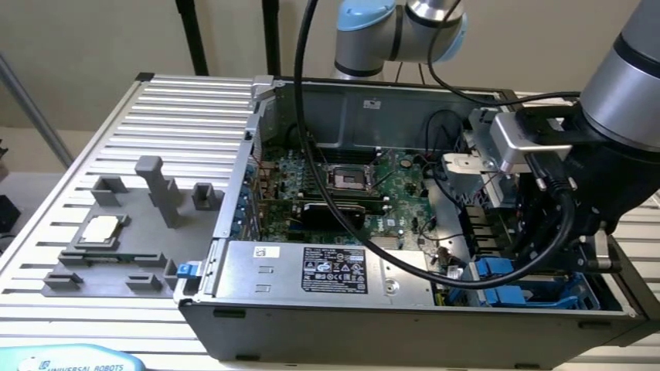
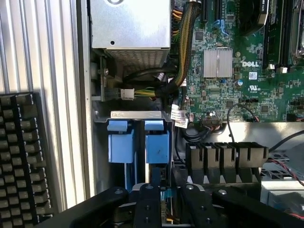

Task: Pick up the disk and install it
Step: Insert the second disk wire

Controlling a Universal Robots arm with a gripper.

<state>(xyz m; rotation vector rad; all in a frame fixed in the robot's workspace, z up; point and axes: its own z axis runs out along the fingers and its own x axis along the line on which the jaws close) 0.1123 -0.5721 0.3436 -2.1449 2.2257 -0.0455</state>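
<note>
I have the slatted metal surface (image 1: 154, 108) carrying the open computer case (image 1: 309, 325), which is the largest container here. Inside it I see the green motherboard (image 1: 351, 193), the silver power supply box (image 1: 309, 267) with its black label, and, in the corner at the exterior view's right, the drive bay (image 2: 137, 115).

In the wrist view, two blue-railed carriers stand on edge side by side in that bay. The disk (image 2: 157, 147) appears to be the one in line with the fingers (image 2: 166, 199), with the neighbouring carrier (image 2: 120, 145) just beside it. The disk sits down in its slot; whether it is fully seated I cannot tell.

The fingers stand partly open, straddling the disk's near edge. I cannot confirm any contact.

Handling judgement: the disk is rigid, moderately heavy and shock-sensitive. Hold it by the blue plastic rails, not the labelled face. The rails may be slippery.
</note>
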